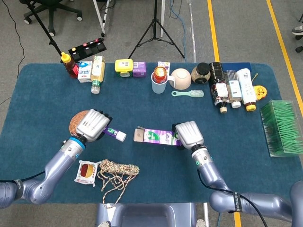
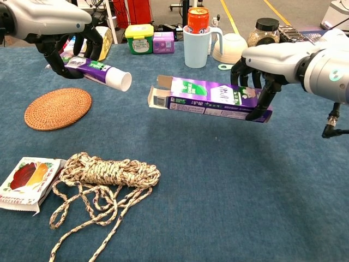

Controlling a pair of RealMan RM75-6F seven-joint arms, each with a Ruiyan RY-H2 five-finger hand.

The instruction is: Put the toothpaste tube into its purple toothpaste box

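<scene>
Your left hand [image 2: 52,24] grips the purple-and-white toothpaste tube [image 2: 95,72] by its tail, white cap aimed at the box so it can enter cap-first. Your right hand [image 2: 275,60] clasps the long purple cardboard toothpaste box [image 2: 210,97] at its far end, lifted clear of the blue table [image 2: 218,185], leaving its open flaps [image 2: 158,93] unobstructed. Tube and mouth sit near, not touching.

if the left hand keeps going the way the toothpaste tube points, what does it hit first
Most likely the open end of the purple toothpaste box held by the right hand; the toothpaste tube in the left hand aims its cap there, though depth alignment is uncertain.
</scene>
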